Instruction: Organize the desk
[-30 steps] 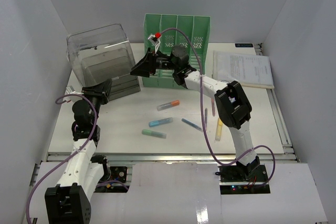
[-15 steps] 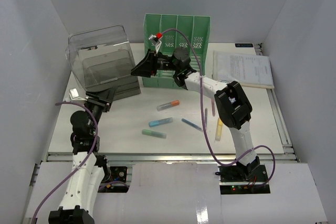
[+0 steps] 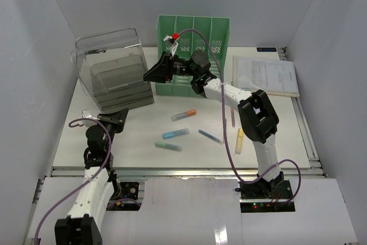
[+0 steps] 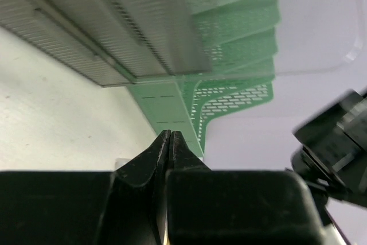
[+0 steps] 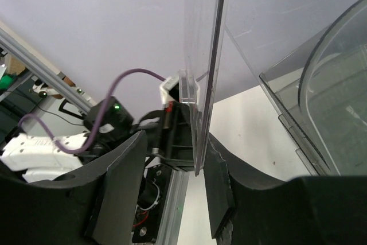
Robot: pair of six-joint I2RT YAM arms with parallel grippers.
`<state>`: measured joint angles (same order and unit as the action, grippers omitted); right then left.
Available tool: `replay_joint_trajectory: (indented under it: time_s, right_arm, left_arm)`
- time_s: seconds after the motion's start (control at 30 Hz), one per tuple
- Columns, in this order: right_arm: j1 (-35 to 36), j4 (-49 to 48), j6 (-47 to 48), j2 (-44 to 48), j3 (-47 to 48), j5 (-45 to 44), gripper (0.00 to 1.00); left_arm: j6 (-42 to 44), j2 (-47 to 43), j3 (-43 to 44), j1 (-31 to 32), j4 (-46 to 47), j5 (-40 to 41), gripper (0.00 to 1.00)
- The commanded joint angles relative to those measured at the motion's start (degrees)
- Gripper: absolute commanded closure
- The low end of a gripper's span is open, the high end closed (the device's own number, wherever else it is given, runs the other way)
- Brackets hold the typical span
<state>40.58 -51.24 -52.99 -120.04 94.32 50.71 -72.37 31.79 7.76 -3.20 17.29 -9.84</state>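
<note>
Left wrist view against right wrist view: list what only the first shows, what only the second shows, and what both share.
Only the left wrist: the green file rack, and the left end effector, shut on nothing. Only the right wrist: the silver rail, the left arm with its purple cable, and the right end effector, open, its fingers either side of a wall of the clear drawer box. Both: that box and the white desk.

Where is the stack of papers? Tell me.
In the top view, the stack of papers lies at the far right of the desk, beside the green file rack.
</note>
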Motion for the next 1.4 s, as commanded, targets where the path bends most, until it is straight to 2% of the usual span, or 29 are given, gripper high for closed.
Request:
replay_joint_trajectory:
  time_s: [0.0,0.07,0.23,0.47,0.7,0.97,1.1,1.27,1.37]
  right_arm:
    - [0.1,-5.9,-1.8,5.9,-0.7,1.7,0.51]
    - [0.1,-6.3,-2.3,6.3,-1.0,1.7,0.51]
    - [0.0,-6.7,-2.6,6.7,-1.7,1.8,0.51]
    - [0.0,-6.7,-2.3,6.7,-3.0,1.8,0.51]
    - [0.1,-6.5,-1.8,7.4,-4.3,2.2,0.51]
    - [-0.1,-5.6,-0.3,8.9,-6.4,2.5,0.49]
    - [-0.5,-4.1,1.3,9.7,-7.7,2.5,0.4]
    - [-2.2,-2.2,4.5,11.8,-11.3,2.9,0.21]
    - [-4.6,0.4,7.8,13.7,-14.8,3.9,0.17]
  left_arm:
    - [-4.6,10.8,-1.3,0.0,17.1,3.0,0.87]
    - [-3.9,14.9,0.7,0.1,20.7,3.5,0.86]
    - [-0.8,18.8,5.2,0.0,26.7,4.8,0.84]
    - [0.2,16.4,6.7,0.0,30.3,7.0,0.8]
    - [1.2,12.5,7.0,0.0,28.8,11.3,0.71]
    - [1.0,14.4,8.9,-0.1,30.2,11.9,0.68]
    - [1.0,14.9,9.2,-0.1,31.9,11.5,0.68]
    - [1.4,15.1,10.7,-0.2,33.0,10.4,0.68]
    - [1.8,15.1,11.8,-0.2,33.2,9.9,0.68]
